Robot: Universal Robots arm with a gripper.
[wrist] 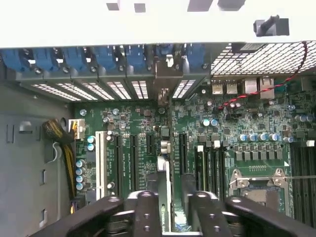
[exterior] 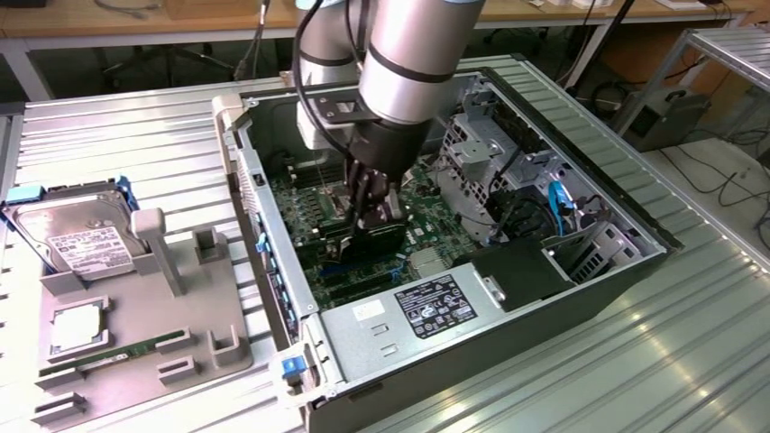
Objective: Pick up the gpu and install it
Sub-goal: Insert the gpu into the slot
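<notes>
- The robot arm (exterior: 416,54) reaches down into an open computer case (exterior: 601,271) lying on its side on a ribbed metal table (exterior: 108,135), its gripper (exterior: 375,215) low over the green motherboard (exterior: 307,203).
- The jaws are closing around the gpu (exterior: 367,242), a thin dark card standing on edge; in the wrist view the card (wrist: 167,182) runs edge-on between the two black fingers (wrist: 148,212), which do not yet press against its faces.
- The card's lower edge sits at the row of expansion slots, between a black slot (wrist: 132,158) on one side and another (wrist: 182,153) on the other; whether it is fully seated cannot be told.
- Its silver end bracket (wrist: 165,81) stands against the rear wall of the case, in line with the perforated slot covers (wrist: 86,91) and blue retention clips (wrist: 74,57).
- Room around the card is tight: slots flank it closely and the drive cage (exterior: 481,153) rises near the gripper on the exterior view's right.
- The power supply (exterior: 409,316) with its label closes off the near end of the case.
- Well apart, on the exterior view's left, a grey fixture tray (exterior: 132,361) carries a silver hard drive (exterior: 78,244) and a slim green memory stick (exterior: 114,352).
</notes>
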